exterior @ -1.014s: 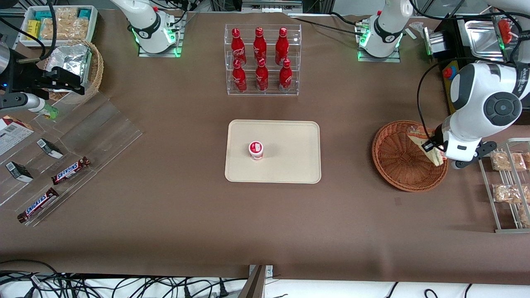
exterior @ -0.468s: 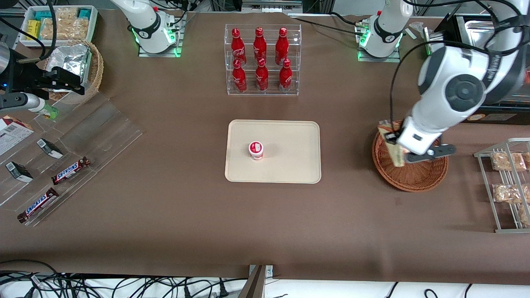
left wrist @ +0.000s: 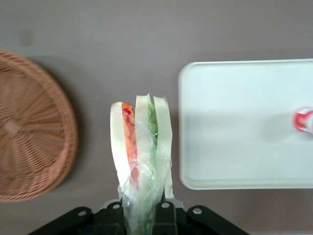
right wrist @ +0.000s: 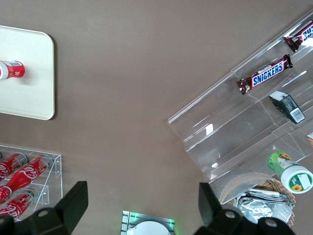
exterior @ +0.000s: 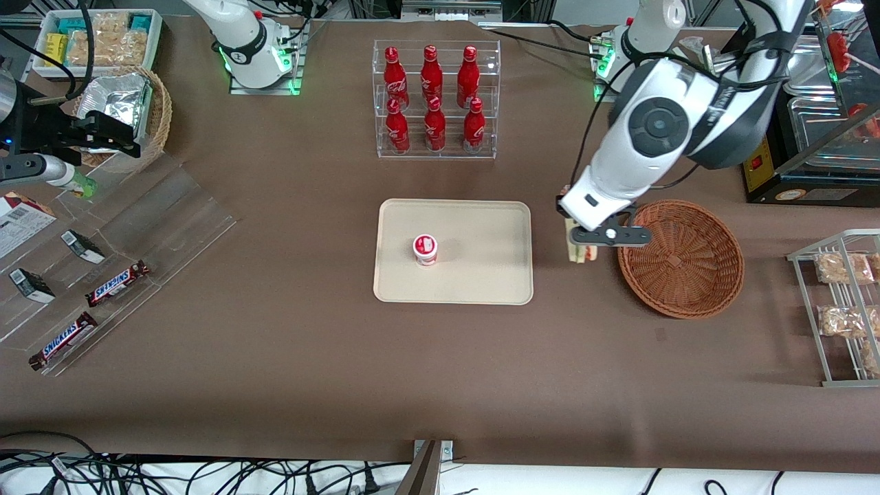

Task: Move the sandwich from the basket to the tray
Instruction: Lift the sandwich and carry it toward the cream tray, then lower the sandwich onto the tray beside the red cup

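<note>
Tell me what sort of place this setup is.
Likely a lab mock-up of a snack shop: a clear rack of red cola bottles, Snickers bars on acrylic steps, and the gripper carrying a wrapped sandwich between basket and tray.

SNICKERS on two chocolate bars (exterior: pixel 117 283), Coca-Cola script on red bottles (exterior: pixel 431 72)

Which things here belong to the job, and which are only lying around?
Job:
sandwich, held by the gripper between basket and tray
basket
tray

Lying about:
small red-and-white cup on the tray
cola bottles
Snickers bars
</note>
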You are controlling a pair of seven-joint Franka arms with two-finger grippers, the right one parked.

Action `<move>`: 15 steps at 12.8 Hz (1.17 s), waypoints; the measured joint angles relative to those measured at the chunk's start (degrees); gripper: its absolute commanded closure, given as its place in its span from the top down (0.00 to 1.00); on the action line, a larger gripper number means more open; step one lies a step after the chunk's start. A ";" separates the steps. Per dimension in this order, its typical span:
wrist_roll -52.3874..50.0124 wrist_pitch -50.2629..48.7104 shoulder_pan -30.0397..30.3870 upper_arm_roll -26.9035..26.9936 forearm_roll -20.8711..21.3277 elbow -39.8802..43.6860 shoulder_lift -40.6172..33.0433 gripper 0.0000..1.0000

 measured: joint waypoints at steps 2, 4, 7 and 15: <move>-2.08 3.29 -4.42 0.03 0.03 1.57 3.55 0.00; -5.63 7.15 -7.67 0.07 2.38 2.04 7.85 0.00; -9.52 10.83 -10.30 0.12 7.22 2.37 14.29 0.00; -13.27 11.91 -11.58 0.41 13.04 4.74 23.27 0.00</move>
